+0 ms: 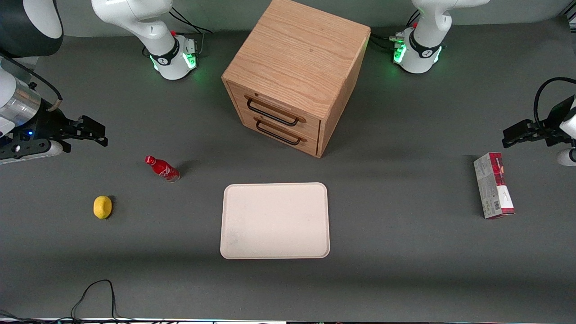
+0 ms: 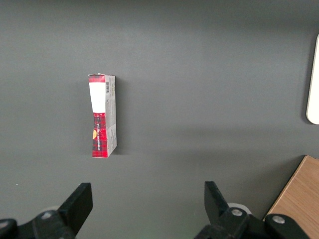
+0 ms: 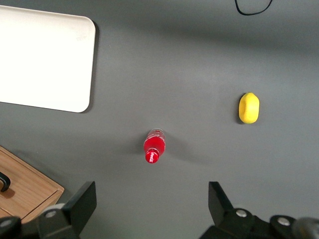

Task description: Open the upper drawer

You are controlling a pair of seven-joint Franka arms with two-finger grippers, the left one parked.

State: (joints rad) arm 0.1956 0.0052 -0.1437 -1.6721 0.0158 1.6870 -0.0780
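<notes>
On the grey table, the upper drawer at upper centre sits fully closed, untouched, while the gripper hangs wide open and empty at far left.

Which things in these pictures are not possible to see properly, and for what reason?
- Upper drawer: closed, so the front view hides its inside; the right wrist view cuts off all but a corner of the cabinet.
- Lower drawer: closed too, contents hidden.
- Tray: cut by the edge in both wrist views.
- Red bottle: label too small to read.
- Gripper, open above the table near the bottle: only its fingertips show in the right wrist view.
</notes>
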